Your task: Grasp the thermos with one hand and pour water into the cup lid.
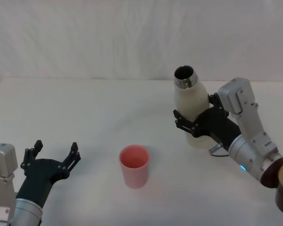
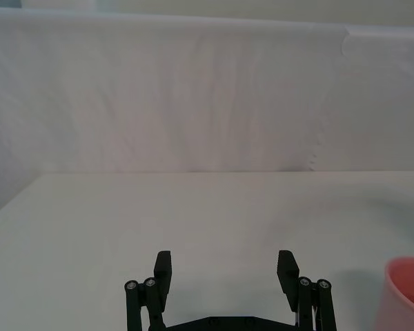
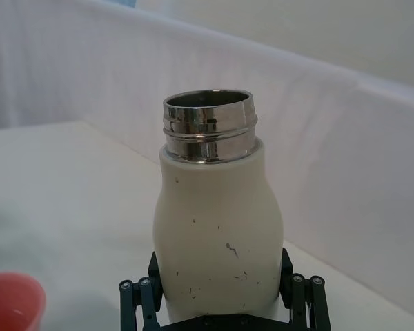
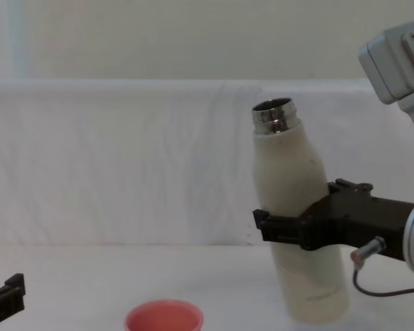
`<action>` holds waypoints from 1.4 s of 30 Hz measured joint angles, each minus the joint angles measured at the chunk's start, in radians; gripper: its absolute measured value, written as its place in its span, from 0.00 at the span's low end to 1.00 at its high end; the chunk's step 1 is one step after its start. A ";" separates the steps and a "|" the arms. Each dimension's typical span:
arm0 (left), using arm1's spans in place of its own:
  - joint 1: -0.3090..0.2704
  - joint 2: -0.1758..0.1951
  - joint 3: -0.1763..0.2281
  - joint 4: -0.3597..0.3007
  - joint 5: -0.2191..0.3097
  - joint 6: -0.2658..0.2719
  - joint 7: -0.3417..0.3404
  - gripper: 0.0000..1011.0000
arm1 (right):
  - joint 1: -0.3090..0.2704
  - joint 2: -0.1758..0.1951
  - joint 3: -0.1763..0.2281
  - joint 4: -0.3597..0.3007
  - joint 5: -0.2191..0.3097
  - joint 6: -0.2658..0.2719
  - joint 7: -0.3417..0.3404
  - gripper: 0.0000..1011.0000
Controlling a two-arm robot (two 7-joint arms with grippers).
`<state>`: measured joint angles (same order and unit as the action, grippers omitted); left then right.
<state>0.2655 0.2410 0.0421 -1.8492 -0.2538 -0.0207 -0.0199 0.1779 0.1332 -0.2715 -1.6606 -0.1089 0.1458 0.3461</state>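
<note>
A white worktop (image 1: 85, 108) runs back to a plain white cloth wall (image 1: 108, 37), and nothing else stands on it except the two things of the task. The thermos (image 1: 192, 113) is toward the right side of the worktop, nearer the far edge, and it leans a little with its open steel neck (image 3: 208, 124) tipped toward the left; in the chest view its base seems to be at or just above the surface, but I cannot tell if it is lifted. The right hand (image 1: 192, 123) is pressed onto the thermos around the middle of its body, one finger on each side, coming in from the right. The cup lid (image 1: 134, 165) stands upright near the middle of the worktop, toward the near edge, well apart from the thermos. The left hand (image 1: 54, 157) rests near the near left corner with its fingers spread and holding nothing. I judge the thermos to be stiff and rather heavy if it holds water, and its smooth cream coat looks slippery, so a grip at the straight middle part is better than at the rounded shoulder, where the fingers could slide. The grip is below the upper half, so the bottle may want to swing when it is tilted. The cup lid looks light and thin and could tip or slide easily if the neck touches its rim.
</note>
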 joint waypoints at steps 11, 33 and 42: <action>0.000 0.000 0.000 0.000 0.000 0.000 0.000 0.99 | 0.025 -0.042 0.002 0.074 0.113 0.002 0.008 0.95; 0.000 0.000 0.000 0.000 0.000 0.000 0.000 0.99 | 0.049 -0.059 -0.032 0.148 0.215 -0.002 -0.012 0.95; 0.000 0.000 0.000 0.000 0.000 0.000 0.000 0.99 | 0.050 -0.054 -0.042 0.154 0.244 0.002 -0.034 0.95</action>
<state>0.2655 0.2410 0.0421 -1.8492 -0.2538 -0.0208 -0.0199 0.2283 0.0792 -0.3135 -1.5066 0.1353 0.1473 0.3125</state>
